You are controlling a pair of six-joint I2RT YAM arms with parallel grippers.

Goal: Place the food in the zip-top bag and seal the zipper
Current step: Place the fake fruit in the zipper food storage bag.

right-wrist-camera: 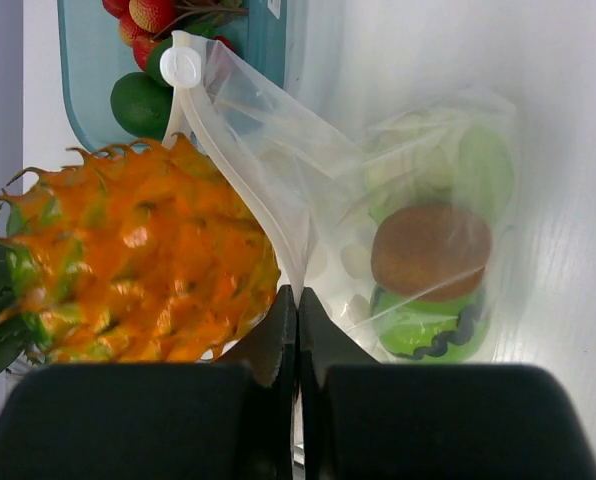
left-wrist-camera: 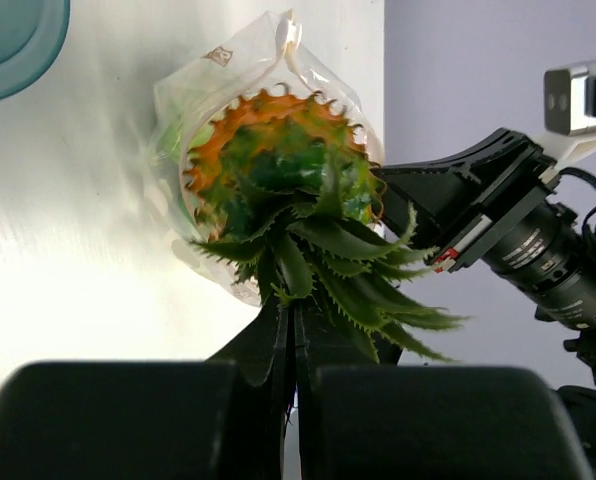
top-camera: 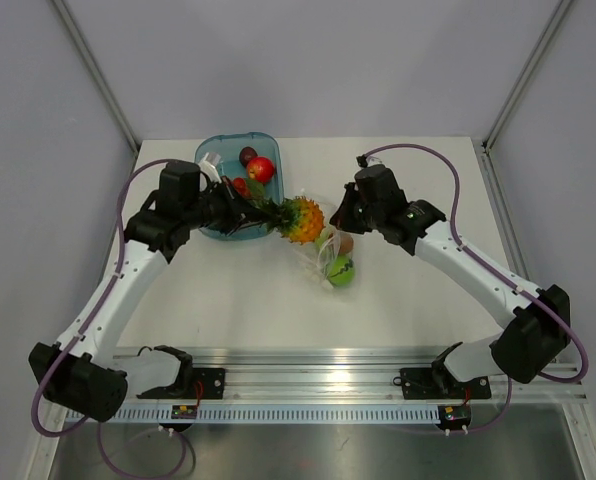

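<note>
My left gripper (top-camera: pixel 250 210) (left-wrist-camera: pixel 290 310) is shut on the green leaf crown of the orange bumpy fruit (top-camera: pixel 303 220) (left-wrist-camera: pixel 268 150). It holds the fruit's body in the open mouth of the clear zip-top bag (top-camera: pixel 328 262) (left-wrist-camera: pixel 208 80). My right gripper (top-camera: pixel 343 222) (right-wrist-camera: pixel 297 295) is shut on the bag's mouth edge, on the zipper strip (right-wrist-camera: pixel 233 150) with its white slider (right-wrist-camera: pixel 186 66). Inside the bag (right-wrist-camera: pixel 418 150) lie a brown kiwi (right-wrist-camera: pixel 430 250), a dark-striped green fruit (right-wrist-camera: pixel 428 325) and pale green cabbage (right-wrist-camera: pixel 483 170). The fruit (right-wrist-camera: pixel 138 260) is left of my right fingers.
The translucent blue tray (top-camera: pixel 228 150) (right-wrist-camera: pixel 78 80) stands at the back left, just behind the left gripper. It holds a red apple (top-camera: pixel 261 169), a dark plum (top-camera: pixel 248 155), lychees (right-wrist-camera: pixel 148 15) and a green lime (right-wrist-camera: pixel 138 100). The right arm (left-wrist-camera: pixel 498 220) is close beside the bag.
</note>
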